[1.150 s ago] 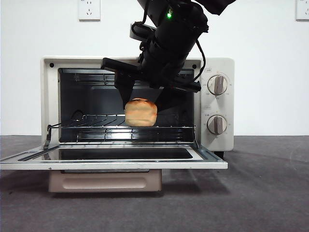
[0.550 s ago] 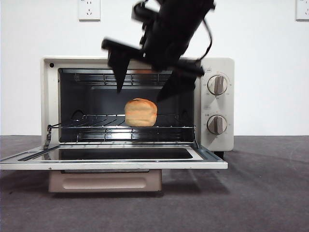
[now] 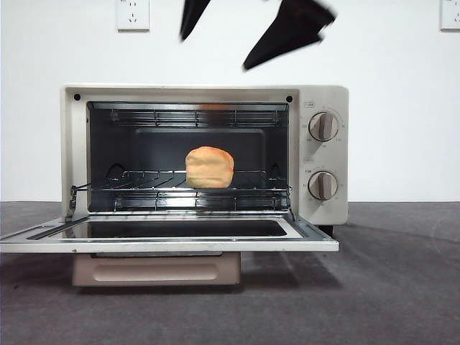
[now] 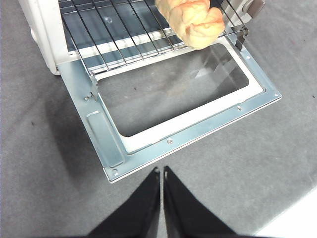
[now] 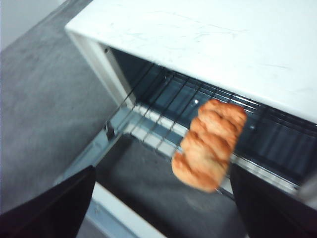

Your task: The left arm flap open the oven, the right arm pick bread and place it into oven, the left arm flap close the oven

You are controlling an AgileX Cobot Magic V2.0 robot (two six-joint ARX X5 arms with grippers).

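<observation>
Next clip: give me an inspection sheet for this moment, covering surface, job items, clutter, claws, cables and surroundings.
Surface: grey table, matte, faintly speckled.
Oven: door folded down flat, cavity open, two knobs on the panel beside the cavity.
Bread: lying on the wire rack, free of both claws.
Clutter: nothing seen.
Right claw: open, blurred, above the oven at the front view's top edge, holding nothing.
Left claw: shut, empty, above the table in front of the open door.
Cables: nothing seen.
Surroundings: white wall with two sockets, one high on the wall, the other at the picture's edge.
</observation>
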